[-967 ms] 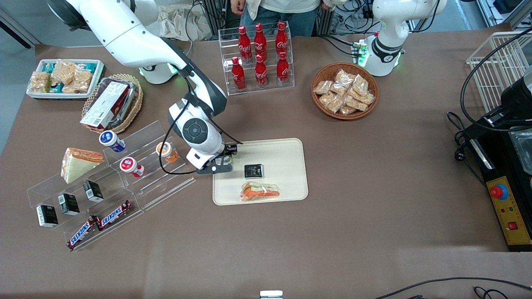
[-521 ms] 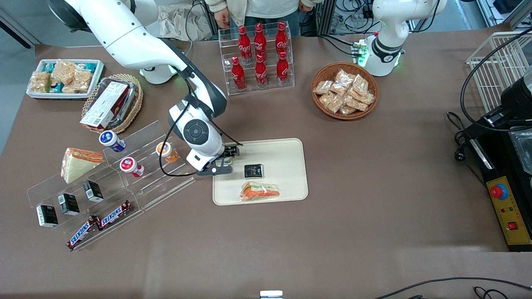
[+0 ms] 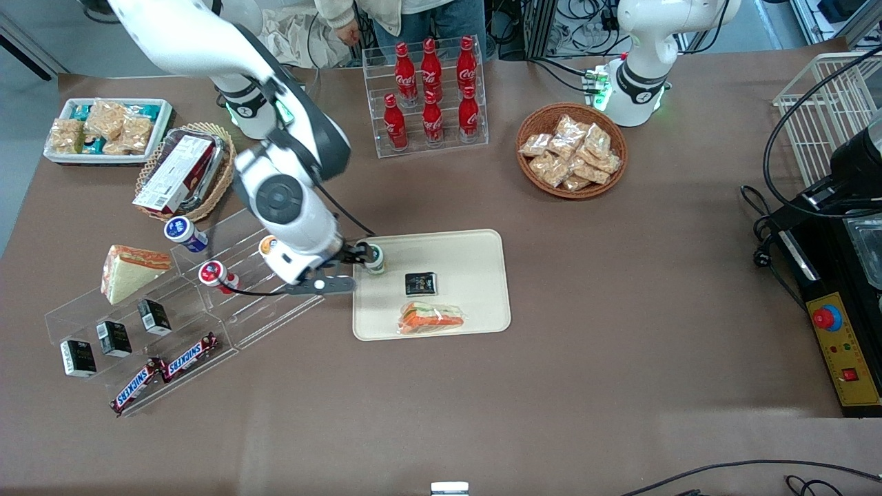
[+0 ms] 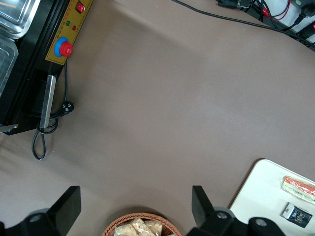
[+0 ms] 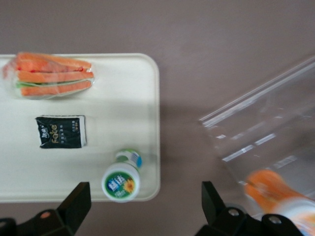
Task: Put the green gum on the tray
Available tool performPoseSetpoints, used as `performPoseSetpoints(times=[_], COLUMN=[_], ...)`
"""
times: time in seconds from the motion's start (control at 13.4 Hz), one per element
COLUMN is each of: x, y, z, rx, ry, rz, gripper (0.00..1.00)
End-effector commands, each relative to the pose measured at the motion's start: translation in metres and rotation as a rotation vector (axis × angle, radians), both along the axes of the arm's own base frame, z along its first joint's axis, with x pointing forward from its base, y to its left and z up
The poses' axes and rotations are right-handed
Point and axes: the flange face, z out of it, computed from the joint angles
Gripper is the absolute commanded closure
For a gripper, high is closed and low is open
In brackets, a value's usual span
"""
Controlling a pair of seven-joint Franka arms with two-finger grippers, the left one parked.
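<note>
Gum, the green gum (image 5: 121,180), stands upright on the tray (image 5: 123,93) near its corner rim, white lid up, long axis vertical, just beside the tool (image 5: 146,209). The tool hangs above, fingers spread wide and empty; their tips are in view.

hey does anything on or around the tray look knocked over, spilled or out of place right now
Nothing stands out. The green gum stands upright on the tray, close to its rim. The wrapped sandwich and black packet lie flat on it. The pincer hangs open above, clear of the bottle.
</note>
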Motion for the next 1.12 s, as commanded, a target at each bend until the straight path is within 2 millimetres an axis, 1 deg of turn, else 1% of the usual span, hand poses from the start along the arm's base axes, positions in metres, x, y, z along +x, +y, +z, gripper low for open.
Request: performPoseSetpoints(times=[0.0, 0.07, 0.15, 0.3, 0.37, 0.45, 0.52, 0.6, 0.67, 0.82, 0.89, 1.04], x=[0.009, 0.012, 0.012, 0.010, 0.009, 0.008, 0.008, 0.007, 0.006, 0.004, 0.002, 0.004], y=[-0.052, -0.076, -0.101, -0.150, -0.178, -0.212, -0.239, -0.256, -0.271, -0.289, -0.290, -0.291], z=[0.065, 0.082, 0.104, 0.142, 0.159, 0.174, 0.182, 0.183, 0.187, 0.189, 0.186, 0.191], rx=[0.056, 0.085, 0.098, 0.077, 0.080, 0.077, 0.056, 0.022, -0.005, 0.003, 0.001, 0.004], ry=[0.030, 0.035, 0.037, 0.042, 0.018, -0.015, -0.033, -0.032, -0.038, -0.036, -0.004, -0.011], rz=[0.035, 0.028, 0.014, -0.028, -0.053, -0.039, -0.009, 0.000, -0.013, -0.048, -0.049, -0.051], gripper=[0.00, 0.00, 0.00, 0.00, 0.00, 0.00, 0.00, 0.00, 0.00, 0.00, 0.00, 0.00])
